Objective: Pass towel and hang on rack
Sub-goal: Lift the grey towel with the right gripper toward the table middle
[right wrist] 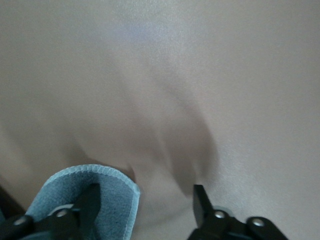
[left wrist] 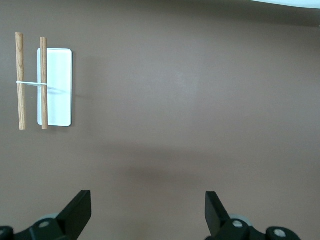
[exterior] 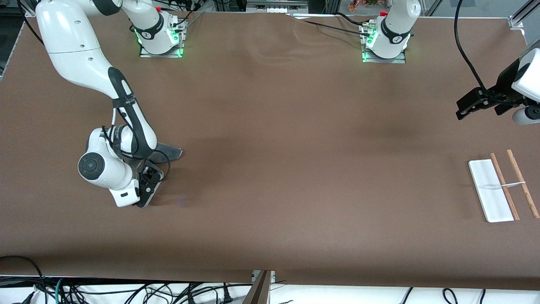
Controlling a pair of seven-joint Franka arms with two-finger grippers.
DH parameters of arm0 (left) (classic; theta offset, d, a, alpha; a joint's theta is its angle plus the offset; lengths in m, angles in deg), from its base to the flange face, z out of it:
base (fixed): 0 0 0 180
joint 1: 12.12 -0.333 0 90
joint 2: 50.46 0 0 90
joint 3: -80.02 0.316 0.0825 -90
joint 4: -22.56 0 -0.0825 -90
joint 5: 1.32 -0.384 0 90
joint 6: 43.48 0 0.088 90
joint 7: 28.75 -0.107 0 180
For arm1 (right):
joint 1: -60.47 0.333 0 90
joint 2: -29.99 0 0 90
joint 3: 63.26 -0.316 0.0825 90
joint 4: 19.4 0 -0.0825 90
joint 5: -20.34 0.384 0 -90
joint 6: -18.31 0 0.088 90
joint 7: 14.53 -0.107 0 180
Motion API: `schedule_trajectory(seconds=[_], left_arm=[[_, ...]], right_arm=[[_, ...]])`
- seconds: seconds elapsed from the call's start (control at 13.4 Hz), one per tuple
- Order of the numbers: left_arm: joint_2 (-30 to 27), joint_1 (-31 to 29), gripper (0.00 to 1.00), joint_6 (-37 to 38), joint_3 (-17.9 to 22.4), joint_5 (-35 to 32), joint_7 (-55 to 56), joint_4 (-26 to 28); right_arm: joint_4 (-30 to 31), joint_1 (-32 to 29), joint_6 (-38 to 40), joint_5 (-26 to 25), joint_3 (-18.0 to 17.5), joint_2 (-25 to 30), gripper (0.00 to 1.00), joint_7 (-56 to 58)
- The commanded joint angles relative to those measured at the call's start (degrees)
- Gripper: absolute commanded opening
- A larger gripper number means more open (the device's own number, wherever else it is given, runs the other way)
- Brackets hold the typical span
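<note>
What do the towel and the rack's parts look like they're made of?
Towel: soft fleecy grey cloth with a stitched hem, likely microfibre. Rack: rods show wood grain, unpainted; base is smooth matte white, probably plastic or painted board; crosspiece is thin and silvery, likely metal wire.

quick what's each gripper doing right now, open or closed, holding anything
Left gripper: open, empty, waiting in the air near the rack.
Right gripper: open, low over the towel's edge, not gripping it.

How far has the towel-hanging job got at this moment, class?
Nothing is finished: the rack stands bare at the left arm's end of the table. In hand: the right pincer, open, is down at the towel, one finger on its edge. The left pincer waits open in the air. Grasping, passing and hanging remain.
</note>
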Motion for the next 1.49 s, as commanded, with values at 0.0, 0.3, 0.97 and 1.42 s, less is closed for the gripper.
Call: schedule_trajectory(seconds=[0.0, 0.3, 0.97, 1.42], left_arm=[[0.5, -0.1, 1.0, 0.0, -0.4, 0.0, -0.4, -1.1], [0.5, 0.1, 1.0, 0.0, -0.4, 0.0, -0.4, -1.1], [0.4, 0.1, 1.0, 0.1, -0.5, -1.3, -0.4, -1.1], [0.5, 0.2, 1.0, 0.1, -0.6, -1.4, -0.4, -1.1]], right_arm=[[1.5, 0.1, -0.9, 1.2, 0.0, 0.6, 0.4, 1.3], [1.7, 0.1, 0.0, 1.3, -0.1, 0.8, 0.0, 1.0], [-6.4, 0.1, 12.4, 2.0, -12.4, 9.9, 0.0, -17.9], [-8.7, 0.1, 14.0, 1.2, -27.5, 13.3, 0.0, -44.4]])
